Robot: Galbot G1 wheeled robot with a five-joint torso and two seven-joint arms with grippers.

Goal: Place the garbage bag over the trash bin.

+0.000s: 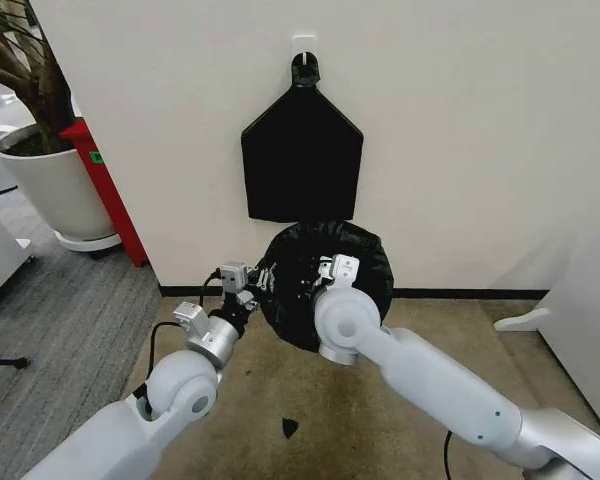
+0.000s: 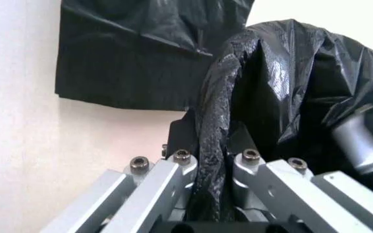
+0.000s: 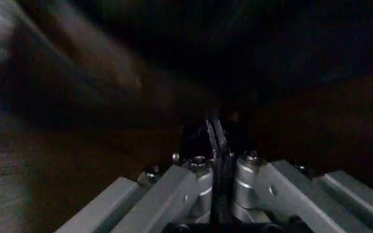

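Left gripper [image 2: 211, 194]: clenched on a bunched fold of the loose, crinkled, glossy black plastic garbage bag [image 1: 325, 285], at the bag's left edge in the head view, low in front of the wall.
Right gripper [image 3: 215, 141]: fingers pressed together on a thin dark film, by my reading the same bag's edge; in the head view its wrist sits against the front of the bag.
Bag: held up between both arms, spread into a rounded black mass just below the flat, smooth black pentagon bundle [image 1: 301, 160] hanging from a white wall hook [image 1: 304, 44].
Small round white bin: hidden, perhaps inside the bag; I cannot tell.
Doing it well: keep both pinches firm and level, draw the edge evenly outward and down, avoid tearing the thin film.
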